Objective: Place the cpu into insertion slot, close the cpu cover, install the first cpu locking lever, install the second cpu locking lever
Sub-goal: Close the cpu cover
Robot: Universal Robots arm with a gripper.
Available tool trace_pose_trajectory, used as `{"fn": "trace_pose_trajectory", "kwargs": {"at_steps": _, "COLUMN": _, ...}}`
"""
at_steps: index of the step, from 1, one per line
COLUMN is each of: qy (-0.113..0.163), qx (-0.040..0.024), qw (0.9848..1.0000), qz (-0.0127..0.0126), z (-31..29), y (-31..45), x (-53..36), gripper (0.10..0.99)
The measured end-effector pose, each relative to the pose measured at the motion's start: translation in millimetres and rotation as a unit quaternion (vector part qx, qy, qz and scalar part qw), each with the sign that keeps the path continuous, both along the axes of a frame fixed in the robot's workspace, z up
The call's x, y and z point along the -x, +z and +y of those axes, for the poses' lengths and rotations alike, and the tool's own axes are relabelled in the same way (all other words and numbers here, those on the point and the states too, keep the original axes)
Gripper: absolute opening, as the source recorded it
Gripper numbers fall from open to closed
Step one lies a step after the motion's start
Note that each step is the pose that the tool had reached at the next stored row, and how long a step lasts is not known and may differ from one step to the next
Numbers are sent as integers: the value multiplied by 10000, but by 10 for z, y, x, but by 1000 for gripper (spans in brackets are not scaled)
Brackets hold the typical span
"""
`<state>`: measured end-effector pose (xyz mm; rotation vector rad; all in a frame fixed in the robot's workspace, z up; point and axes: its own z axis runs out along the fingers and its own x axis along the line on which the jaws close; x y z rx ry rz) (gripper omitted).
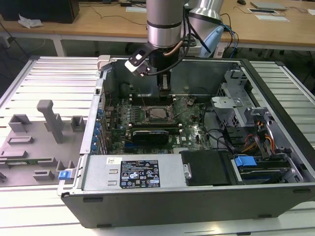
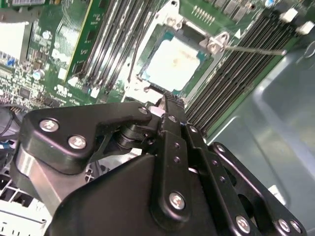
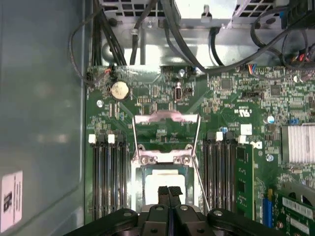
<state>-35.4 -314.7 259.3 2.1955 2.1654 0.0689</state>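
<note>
The cpu lies flat in the insertion slot on the green motherboard, its pale top showing in both wrist views. The cpu cover appears swung open away from the slot, hinged at two silver tabs, with the board showing through its cut-out. A thin wire locking lever sticks out to one side, and another runs beside the socket. My gripper hangs just above the slot, shut, with its black fingertips pressed together and nothing between them.
Long black memory slots flank the socket on both sides. The open computer case has metal walls all round, a drive cage and cables at the exterior view's right, and a power supply in front. Grey fixtures stand outside the case at the exterior view's left.
</note>
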Motion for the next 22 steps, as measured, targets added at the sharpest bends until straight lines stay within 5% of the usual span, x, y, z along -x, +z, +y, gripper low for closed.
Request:
{"fn": "trace_pose_trajectory", "kwargs": {"at_steps": 8, "qy": 0, "qx": 1, "qw": 10000, "qz": 2, "z": 0, "y": 2, "x": -325, "gripper": 106}}
{"fn": "trace_pose_trajectory", "kwargs": {"at_steps": 14, "qy": 0, "qx": -1, "qw": 10000, "qz": 1, "z": 0, "y": 40, "x": -343, "gripper": 106}}
{"fn": "trace_pose_trajectory", "kwargs": {"at_steps": 18, "qy": 0, "qx": 0, "qw": 10000, "qz": 2, "z": 0, "y": 40, "x": -432, "gripper": 106}}
{"fn": "trace_pose_trajectory", "kwargs": {"at_steps": 22, "qy": 0, "qx": -1, "qw": 10000, "qz": 3, "z": 0, "y": 39, "x": -664, "gripper": 106}}
